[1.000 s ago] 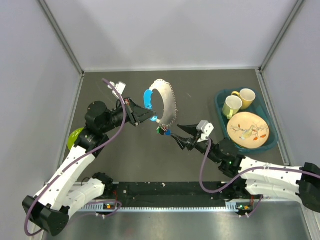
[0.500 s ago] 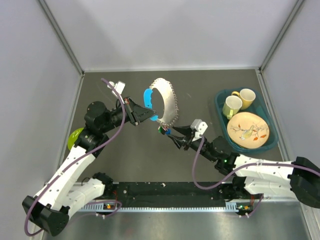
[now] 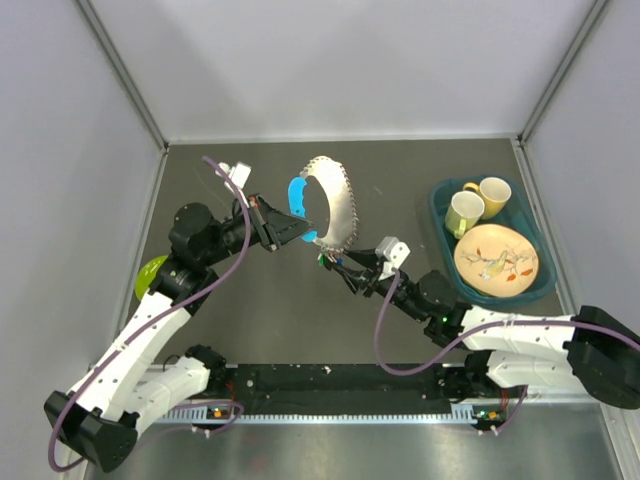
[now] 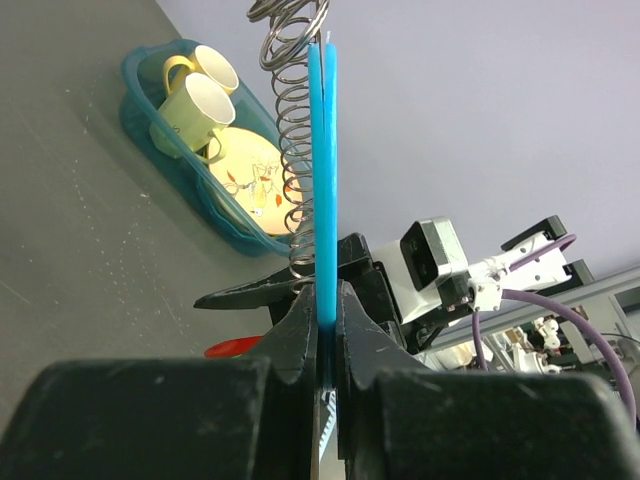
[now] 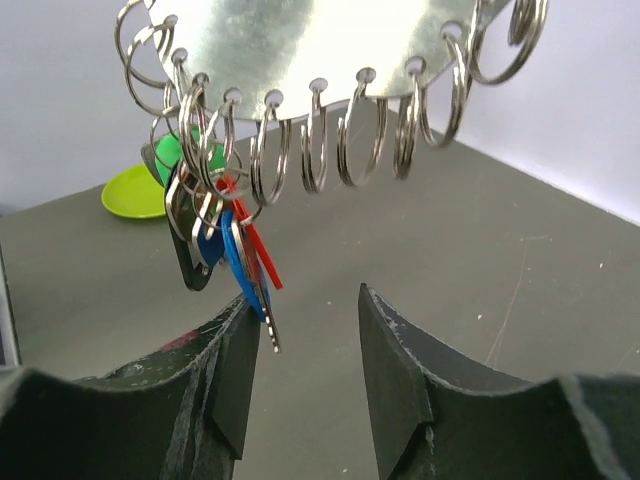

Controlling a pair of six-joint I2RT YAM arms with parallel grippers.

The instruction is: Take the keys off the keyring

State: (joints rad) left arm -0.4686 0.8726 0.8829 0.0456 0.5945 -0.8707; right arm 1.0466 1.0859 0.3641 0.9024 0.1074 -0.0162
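My left gripper (image 3: pixel 302 232) is shut on the curved bright-blue tab (image 3: pixel 296 195) and holds the keyring in the air. In the left wrist view the tab (image 4: pixel 322 170) stands edge-on between the jaws. The silvery toothed strap (image 3: pixel 340 205) arcs up and right, with several wire rings (image 5: pixel 325 140) along its edge. The keys (image 5: pixel 240 260), with blue, red and green heads, hang in a bunch from the rings at the strap's lower end (image 3: pixel 325 259). My right gripper (image 3: pixel 338 266) is open just below them. In the right wrist view (image 5: pixel 305 305) the keys' tips hang by its left finger (image 5: pixel 235 365).
A lime-green dish (image 3: pixel 150 276) lies on the table at the left, behind my left arm. A teal tray (image 3: pixel 441 216) at the right holds two yellow mugs (image 3: pixel 463 213) and a patterned plate (image 3: pixel 495 258). Grey walls close in the dark table.
My right gripper has moved slightly left, closer to the keys. The left gripper and keyring have stayed still.
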